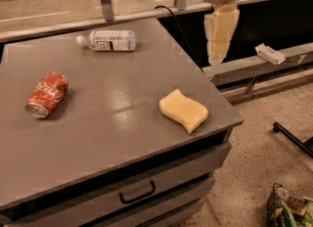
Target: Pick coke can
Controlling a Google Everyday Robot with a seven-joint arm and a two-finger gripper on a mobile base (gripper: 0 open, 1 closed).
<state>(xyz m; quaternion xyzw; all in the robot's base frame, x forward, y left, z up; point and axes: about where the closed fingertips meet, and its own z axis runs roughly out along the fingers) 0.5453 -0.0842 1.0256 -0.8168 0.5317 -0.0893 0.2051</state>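
Note:
The coke can point(46, 95), red with white script and a silver end, lies on its side at the left of the grey table top point(112, 138), its silver end pointing toward the front left. My gripper point(220, 35), pale yellow, hangs down from the arm's rounded white head at the top of the view, above the table's far right edge. It is well to the right of the can and touches nothing.
A clear plastic bottle point(107, 40) with a white label lies at the back of the table. A yellow sponge point(183, 110) lies near the right front corner. Drawers with a handle point(137, 194) face front. A basket with things in it sits on the floor at the right.

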